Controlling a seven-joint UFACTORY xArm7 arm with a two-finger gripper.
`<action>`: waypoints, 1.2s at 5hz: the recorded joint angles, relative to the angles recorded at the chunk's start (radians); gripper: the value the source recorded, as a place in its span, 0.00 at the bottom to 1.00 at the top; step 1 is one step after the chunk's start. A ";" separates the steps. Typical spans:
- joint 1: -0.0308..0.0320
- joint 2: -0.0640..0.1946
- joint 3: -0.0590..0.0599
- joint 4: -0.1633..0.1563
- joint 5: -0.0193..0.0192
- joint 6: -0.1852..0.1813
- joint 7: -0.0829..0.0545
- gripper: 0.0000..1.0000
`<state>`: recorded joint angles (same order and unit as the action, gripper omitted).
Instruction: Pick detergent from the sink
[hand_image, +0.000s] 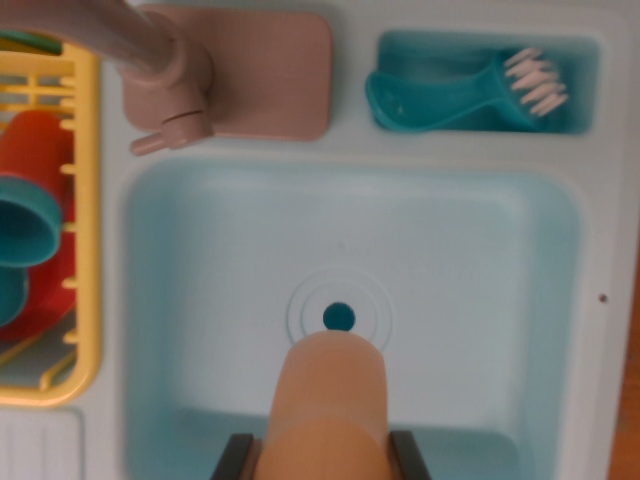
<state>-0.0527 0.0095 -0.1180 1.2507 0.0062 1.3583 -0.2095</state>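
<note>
Wrist view, looking pretty much straight down into a pale blue toy sink. The detergent, a tan rounded bottle, sits at the bottom centre of the frame, right between the two dark fingers of the hand. The fingers are snug against both sides of the bottle, so the hand is clamped on the detergent. The bottle's rounded top just about touches the little teal drain hole in the picture, with the raised rings around it.

Room-wise, the basin is wide open on both sides of the bottle: bare floor over toward the wrist view's left wall and the right wall, and a clear stretch up to the back wall. The rim runs all the way round as a white rounded edge.

Past the back edge, the pinkish faucet pokes out from its base plate, spout running off toward the top left corner of the frame. On the wrist view's right, a teal brush with white bristles lies in its own recessed tray, well apart from the bottle. Along the left edge there's a yellow drying rack with an orange-red dish and a teal cup inside
</note>
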 joint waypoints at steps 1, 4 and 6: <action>0.0000 0.000 0.000 0.000 0.0000 0.000 0.000 1.00; 0.0005 -0.022 0.000 0.042 -0.0033 0.064 0.003 1.00; 0.0006 -0.030 0.000 0.056 -0.0044 0.086 0.004 1.00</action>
<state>-0.0520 -0.0201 -0.1180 1.3070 0.0017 1.4440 -0.2060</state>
